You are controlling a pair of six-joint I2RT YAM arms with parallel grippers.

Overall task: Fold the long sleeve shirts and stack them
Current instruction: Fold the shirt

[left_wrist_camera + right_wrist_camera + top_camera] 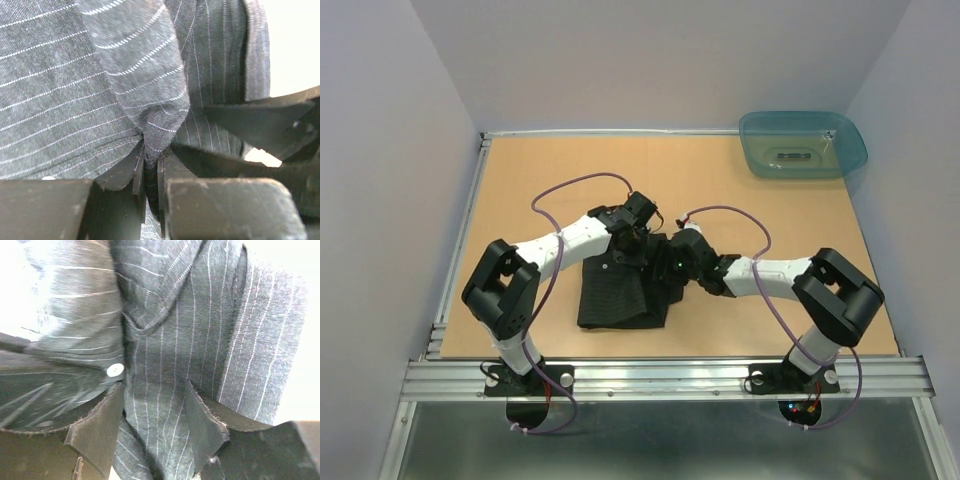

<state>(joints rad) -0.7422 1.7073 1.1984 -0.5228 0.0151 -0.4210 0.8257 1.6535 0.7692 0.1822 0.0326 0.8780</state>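
Black pinstripe shirt (620, 295) lies as a compact folded bundle at mid-table (770, 220), between the two arms and a bit nearer the L one. In the top view it is roughly rectangular, with the long axis running approx near-to-far. The near edge is flat and squared. The far end is bunched up under both pincers. Can't tell which end is the collar.

L arm: elbow raised out to the left, white forearm slanting in toward the far right, wrist bent down over the bundle's far edge. L pincer (151, 165) is clamped tight on a raised fold of the cloth, which fans upward out of the tips.

R arm: elbow high on the right, forearm reaching left and low, wrist at the bundle's far-right corner. R pincer (152, 425) has its fingers apart, w/ a strip of shirt running between them. A small pale button (115, 370) sits just beside one finger.

Teal tub (803, 145) is in the far-right corner, well apart from the shirt.
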